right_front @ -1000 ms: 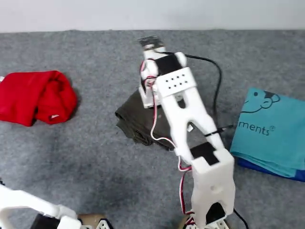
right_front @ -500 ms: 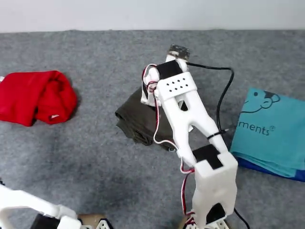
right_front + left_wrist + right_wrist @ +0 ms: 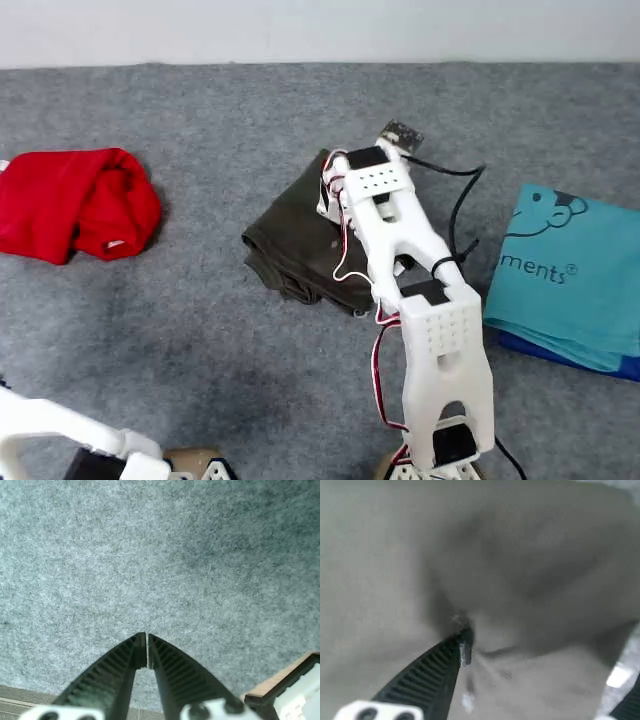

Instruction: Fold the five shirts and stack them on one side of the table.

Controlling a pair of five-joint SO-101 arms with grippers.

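1. Right gripper (image 3: 546, 676): jaws spread wide. One ribbed black finger (image 3: 451, 661) presses its tip into the olive shirt (image 3: 290, 245), and the cloth dimples and creases around the tip. The other finger sits well apart from it at the edge of the wrist view.
2. Olive shirt: lies directly under the right gripper as a loose, partly folded heap on the grey felt table (image 3: 200, 330). In the high view the right arm (image 3: 400, 255) covers one side of it.
3. Left gripper (image 3: 147, 639): ribbed fingers pressed together at the tips, pinching nothing, with bare grey felt beneath.
4. Red shirt (image 3: 80, 205): bunched and well apart from the right gripper, on the left arm's side. A small white tag shows at its lower edge; any print on it is too small to tell.
5. Teal shirt (image 3: 565, 275): folded flat, near the right gripper on the opposite side. It carries a dark cartoon figure and dark lettering, and rests on a blue shirt (image 3: 560, 355).
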